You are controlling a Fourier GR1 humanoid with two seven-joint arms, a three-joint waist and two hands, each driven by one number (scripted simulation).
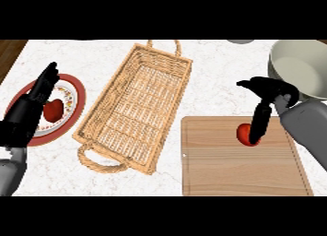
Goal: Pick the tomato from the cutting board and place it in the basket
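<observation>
Tomato [245,133] red, round, on cutting board [241,161]; right hand [266,99] seemingly touching.

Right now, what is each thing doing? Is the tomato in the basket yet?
tomato: on the cutting board, not in the basket yet.
cutting board: flat on the counter.
basket: nothing in it.
right hand: fingers down at the tomato.
left hand: open, resting over the plate.
plate: holds a red thing.
bowl: upright, nothing visible inside.
</observation>
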